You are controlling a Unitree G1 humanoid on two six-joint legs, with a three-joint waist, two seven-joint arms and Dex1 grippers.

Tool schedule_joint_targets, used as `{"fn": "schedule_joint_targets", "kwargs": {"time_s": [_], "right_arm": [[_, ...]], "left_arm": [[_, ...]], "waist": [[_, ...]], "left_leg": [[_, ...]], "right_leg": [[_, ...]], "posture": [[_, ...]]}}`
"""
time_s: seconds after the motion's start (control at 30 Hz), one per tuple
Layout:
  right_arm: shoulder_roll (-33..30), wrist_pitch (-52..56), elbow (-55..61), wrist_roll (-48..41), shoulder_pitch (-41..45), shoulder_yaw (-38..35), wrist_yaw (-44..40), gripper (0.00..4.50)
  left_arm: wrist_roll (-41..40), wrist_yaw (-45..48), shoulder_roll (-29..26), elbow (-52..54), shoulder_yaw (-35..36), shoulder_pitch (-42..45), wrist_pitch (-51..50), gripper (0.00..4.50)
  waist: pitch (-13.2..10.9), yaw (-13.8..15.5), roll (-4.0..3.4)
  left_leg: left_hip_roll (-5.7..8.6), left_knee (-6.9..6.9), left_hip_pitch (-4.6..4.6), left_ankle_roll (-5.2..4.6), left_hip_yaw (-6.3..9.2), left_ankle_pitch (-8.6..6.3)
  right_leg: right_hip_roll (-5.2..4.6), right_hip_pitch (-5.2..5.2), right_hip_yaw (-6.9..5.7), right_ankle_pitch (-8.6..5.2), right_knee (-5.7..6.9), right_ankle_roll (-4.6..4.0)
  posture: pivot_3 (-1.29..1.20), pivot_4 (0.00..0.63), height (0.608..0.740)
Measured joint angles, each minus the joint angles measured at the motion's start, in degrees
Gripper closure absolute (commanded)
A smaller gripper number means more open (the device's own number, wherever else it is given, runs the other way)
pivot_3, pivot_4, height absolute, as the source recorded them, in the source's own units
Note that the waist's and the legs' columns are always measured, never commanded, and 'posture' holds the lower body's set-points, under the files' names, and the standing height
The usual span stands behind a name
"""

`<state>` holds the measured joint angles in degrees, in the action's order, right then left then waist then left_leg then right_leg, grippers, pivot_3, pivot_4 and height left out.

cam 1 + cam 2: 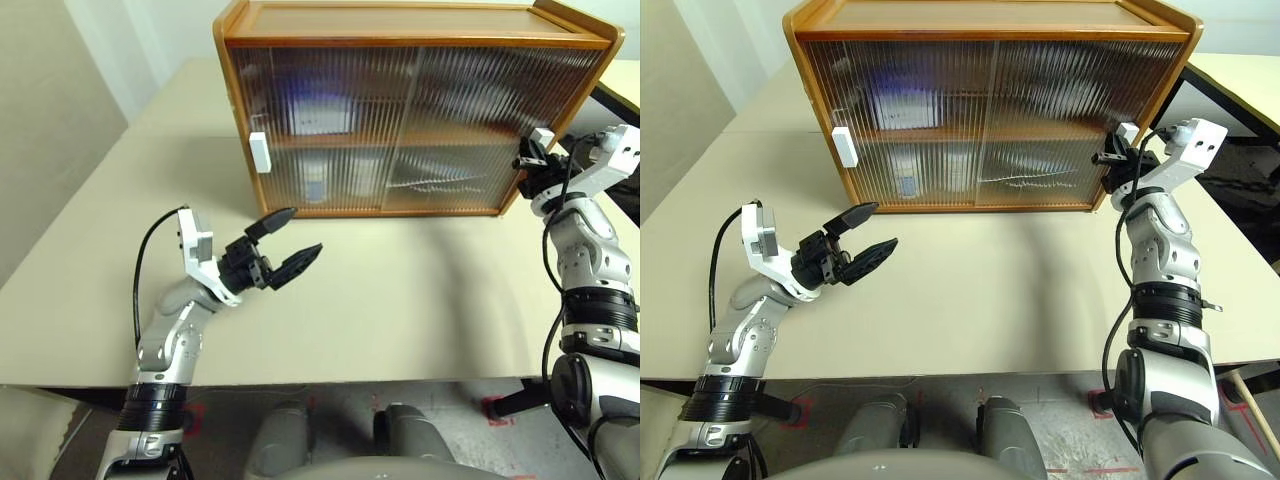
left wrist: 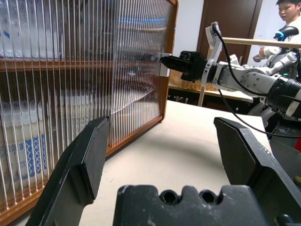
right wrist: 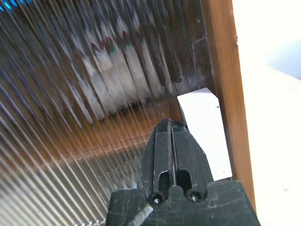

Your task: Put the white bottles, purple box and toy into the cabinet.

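At the cabinet's right end, the right gripper has its two fingers pressed flat together with nothing between them, the tips against the ribbed door just beside the white handle by the wooden side post. That pose suits pushing rather than grasping: shut fingers make a stiff point for nudging a sliding door along its track, and both doors now stand drawn across the front. Behind the ribbed panels the task's things read as blurred shapes. A lilac patch on the upper shelf is probably the purple box. A pale upright form with blue marks on the lower shelf toward the cabinet's left end is probably one of the white bottles; others can be picked out beside it. White fluff with red and green marks just behind the door near the handle looks like the toy. The left gripper hangs over the table in front of the cabinet's left half, fingers spread wide and empty, apparently parked out of the way. Judged from this, the loading is done and only the closing remains.
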<state>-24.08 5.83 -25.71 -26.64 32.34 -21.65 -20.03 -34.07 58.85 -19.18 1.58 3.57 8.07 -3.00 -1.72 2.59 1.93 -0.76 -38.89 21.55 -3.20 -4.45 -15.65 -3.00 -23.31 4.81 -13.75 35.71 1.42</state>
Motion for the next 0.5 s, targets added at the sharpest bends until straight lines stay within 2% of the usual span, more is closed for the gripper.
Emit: {"fn": "schedule_joint_targets", "kwargs": {"time_s": [0.13,0.3,0.43,0.5], "right_arm": [[0.9,1.9,7.0,-2.7,-5.4,0.3,-4.8,3.46],[-0.5,4.5,16.3,-6.0,-16.7,2.7,-16.4,1.61],[-4.4,4.0,13.2,-6.4,-23.9,1.0,-23.3,0.12],[-6.8,2.3,8.4,-6.4,-24.9,-1.9,-25.2,0.05]], "left_arm": [[0.0,-1.5,-0.8,0.0,1.9,-1.7,0.0,0.0],[3.9,-7.7,-3.2,-1.8,5.3,-2.1,0.7,0.0],[9.5,-17.0,-4.0,-6.7,8.4,-1.8,1.6,0.0],[11.3,-21.5,-3.9,-8.4,10.0,-1.3,2.0,0.0]], "waist": [[0.0,-0.2,-0.01],[0.0,0.2,-0.02],[-0.1,0.6,0.01],[-0.2,0.8,0.15]], "left_leg": [[-0.12,0.12,0.02,0.04,0.03,-0.03],[-0.12,0.33,-0.05,0.06,0.14,-0.03],[-0.04,0.3,-0.03,0.07,0.1,-0.04],[-0.04,0.29,-0.03,0.33,0.07,-0.19]], "right_leg": [[0.01,-0.08,0.01,-0.02,0.03,-0.04],[0.03,-0.07,-0.07,-0.09,0.02,-0.06],[-0.08,-0.04,-0.13,-0.1,-0.1,-0.04],[-0.14,-0.03,-0.11,-0.09,-0.2,-0.03]], "posture": [[0.16,0.0,0.74],[0.15,0.0,0.74],[0.15,0.009,0.74],[0.14,0.014,0.74]]}}
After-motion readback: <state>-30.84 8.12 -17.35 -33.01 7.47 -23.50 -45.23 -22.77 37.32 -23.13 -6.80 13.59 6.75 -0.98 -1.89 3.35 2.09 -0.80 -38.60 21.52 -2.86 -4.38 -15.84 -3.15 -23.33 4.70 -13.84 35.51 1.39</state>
